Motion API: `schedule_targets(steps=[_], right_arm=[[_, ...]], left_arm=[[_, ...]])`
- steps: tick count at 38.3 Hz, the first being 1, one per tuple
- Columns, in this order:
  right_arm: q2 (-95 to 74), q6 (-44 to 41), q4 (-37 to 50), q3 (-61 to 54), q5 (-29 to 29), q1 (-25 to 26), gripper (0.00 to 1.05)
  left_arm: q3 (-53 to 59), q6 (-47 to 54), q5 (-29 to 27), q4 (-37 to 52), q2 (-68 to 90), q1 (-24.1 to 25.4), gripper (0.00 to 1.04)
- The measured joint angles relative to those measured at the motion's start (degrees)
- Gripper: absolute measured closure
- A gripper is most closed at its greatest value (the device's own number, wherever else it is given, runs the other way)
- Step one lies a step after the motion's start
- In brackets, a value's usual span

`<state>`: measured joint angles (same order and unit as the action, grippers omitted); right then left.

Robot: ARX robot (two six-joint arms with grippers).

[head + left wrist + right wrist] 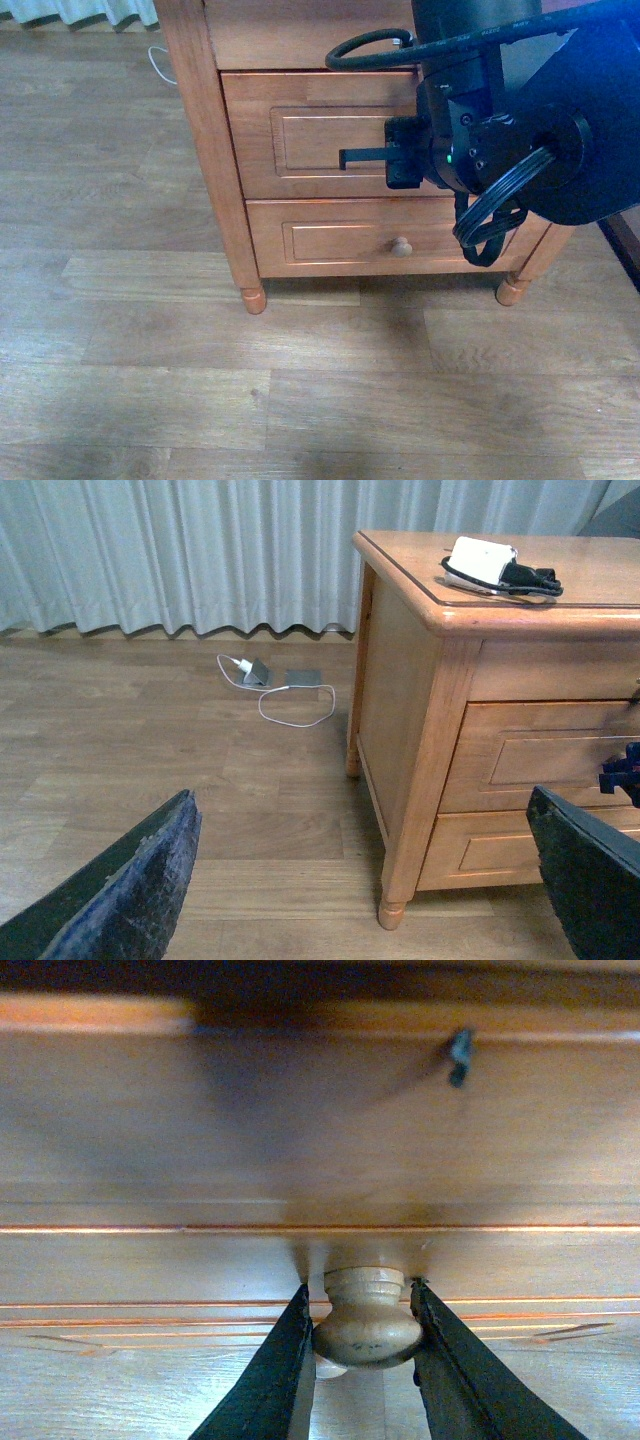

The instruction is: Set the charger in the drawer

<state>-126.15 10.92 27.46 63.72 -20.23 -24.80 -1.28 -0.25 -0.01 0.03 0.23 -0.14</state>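
Nearest the front camera was the right arm (520, 120), its black housing filling the upper right of the view and reaching to the face of the drawer (300, 135), the taller, upper one in the wooden cabinet (200, 120). The arm covered the middle of that drawer's panel, while the shallower lower drawer (320, 240) beneath showed its own small knob (401, 246) untouched. The upper front sat flush with the frame, so it looked shut. From the left wrist, the left gripper (360, 798) hung off to the cabinet's left, clear of it and above the plank floor (200, 770), its fingers (140, 880) spread wide with nothing between them. The charger (482, 558) lay on the cabinet's top, above the drawer, its black cable (530, 578) bundled against it, well apart from both claws. A white lead (290, 705) with small grey blocks lay on the far floor by the curtain (170, 550). From the right wrist, the right gripper (360, 1290) was closed around the pale round knob (367, 1320), one finger touching each side. The step in hand seemed to be opening the drawer. The next move would call for a straight pull toward the robot, with the grip firm enough that the rounded knob did not slip out. The charger remained to be lifted, likely by the free left claw.
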Motion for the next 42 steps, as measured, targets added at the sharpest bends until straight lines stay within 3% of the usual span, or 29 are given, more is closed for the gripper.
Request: schedule_targets(steps=[14,42], right_arm=[[2.32,1.03,0.59,-4.09,2.84,0.81,0.81],[27.85,1.31,-6.54,-33.05,9.55,-1.14,0.83]], left_arm=[[0.0,0.0,0.0,0.0,0.0,0.0,0.06],[0.0,0.0,0.0,0.0,0.0,0.0,0.06]])
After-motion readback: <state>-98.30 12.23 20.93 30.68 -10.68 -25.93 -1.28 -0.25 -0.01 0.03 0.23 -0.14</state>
